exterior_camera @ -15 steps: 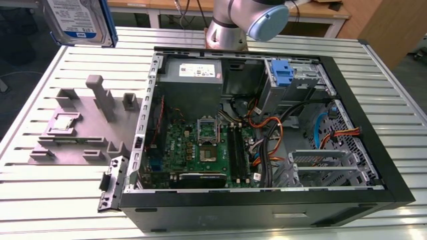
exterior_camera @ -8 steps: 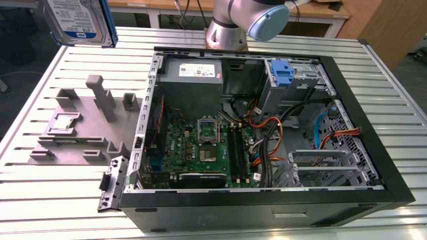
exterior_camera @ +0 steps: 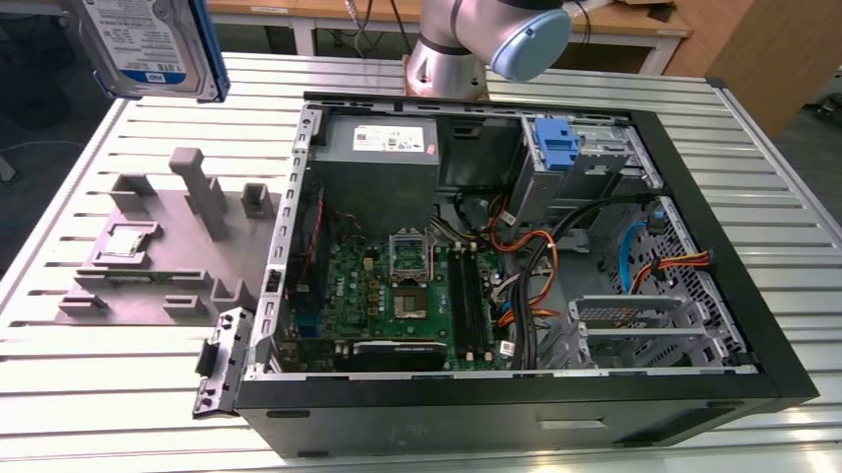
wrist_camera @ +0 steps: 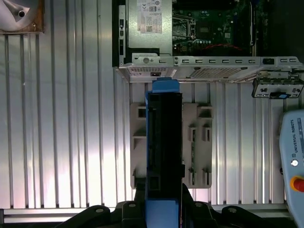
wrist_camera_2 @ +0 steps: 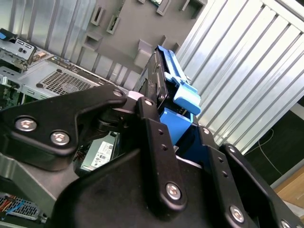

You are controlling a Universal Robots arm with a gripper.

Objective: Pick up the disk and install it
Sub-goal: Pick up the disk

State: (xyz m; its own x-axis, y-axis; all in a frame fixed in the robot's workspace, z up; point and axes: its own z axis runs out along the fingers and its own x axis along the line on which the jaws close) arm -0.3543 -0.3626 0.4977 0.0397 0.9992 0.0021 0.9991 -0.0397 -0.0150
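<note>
The disk [exterior_camera: 145, 44] hangs high over the table at the exterior view's far left, its white-and-blue label showing and a blue bracket along its edge. In the first wrist view the disk [wrist_camera: 164, 133] is edge-on, above the grey fixture [wrist_camera: 199, 137] beside the open computer case [wrist_camera: 209, 71]. My gripper [wrist_camera: 164, 211] is shut on the disk, one black finger on each side. The second wrist view shows the fingers [wrist_camera_2: 149, 123] clamping the disk [wrist_camera_2: 159, 71] by its blue bracket.
The open computer case [exterior_camera: 776, 296] lies on the slatted metal table [exterior_camera: 118, 394], with a grey power-supply box [exterior_camera: 382, 138], a blue caddy [exterior_camera: 559, 148] in a bay, and loose cables. The grey fixture [exterior_camera: 158, 256] is at the exterior view's left. A pendant [wrist_camera: 292, 152] lies on the table.
</note>
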